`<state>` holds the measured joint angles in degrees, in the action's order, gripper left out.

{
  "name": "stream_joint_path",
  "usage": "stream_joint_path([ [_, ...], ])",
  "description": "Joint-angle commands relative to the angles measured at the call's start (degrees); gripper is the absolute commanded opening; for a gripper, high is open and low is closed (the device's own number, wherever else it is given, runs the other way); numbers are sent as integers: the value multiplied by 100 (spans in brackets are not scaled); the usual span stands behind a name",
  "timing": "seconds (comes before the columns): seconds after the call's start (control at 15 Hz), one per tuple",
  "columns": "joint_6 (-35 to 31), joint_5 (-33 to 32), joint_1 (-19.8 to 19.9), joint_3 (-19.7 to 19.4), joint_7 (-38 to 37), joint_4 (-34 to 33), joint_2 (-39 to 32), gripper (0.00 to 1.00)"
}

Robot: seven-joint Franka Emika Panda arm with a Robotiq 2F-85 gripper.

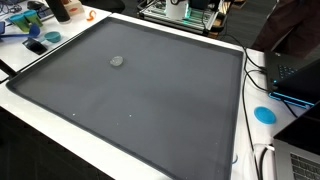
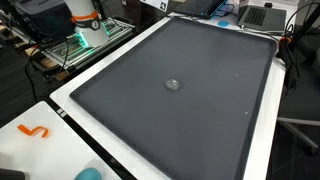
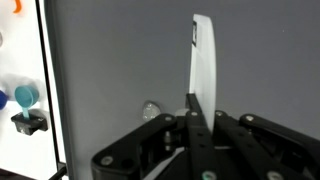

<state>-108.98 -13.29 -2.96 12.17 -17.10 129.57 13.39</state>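
White flat plastic strip (image 3: 203, 55) stands up out of the black two-fingered gripper (image 3: 193, 112) in the wrist view. The jaws look pressed onto its lower end, pinching it edge-on. Strip and gripper hang over the dark grey rimmed mat (image 3: 110, 50), with a small silvery round bead (image 3: 150, 106) lying on the mat just beside the fingers.

A thin strip held by one end will likely pivot or slide in the pinch. In my judgement the hold is best made square across the flat faces, low on the strip, and firm enough that the free end does not swing. Any travel over the mat should be slow and level, with the free end kept away from the bead and the mat's rim.

Only the wrist view shows the strip and the gripper; neither appears in the exterior views. The wrist view also catches a small blue-green measuring scoop (image 3: 26, 95) and a black block (image 3: 30, 123) off the mat, beyond its rim. Both exterior views give the whole mat (image 1: 150, 115) (image 2: 200, 125). They place the bead (image 1: 117, 61) (image 2: 173, 85) well inside its rim, alone on the surface, which the close wrist picture cannot show.
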Motion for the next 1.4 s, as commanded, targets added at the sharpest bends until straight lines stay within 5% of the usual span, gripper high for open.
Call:
stream_joint_path([
  [0.0,27,-552,-73,-7,-25,-688,-537,1],
  [0.67,-335,-2110,-339,-220,-148,-1946,-2097,1],
  [1.33,-527,-2147,-536,-592,-39,-2448,-2784,4],
])
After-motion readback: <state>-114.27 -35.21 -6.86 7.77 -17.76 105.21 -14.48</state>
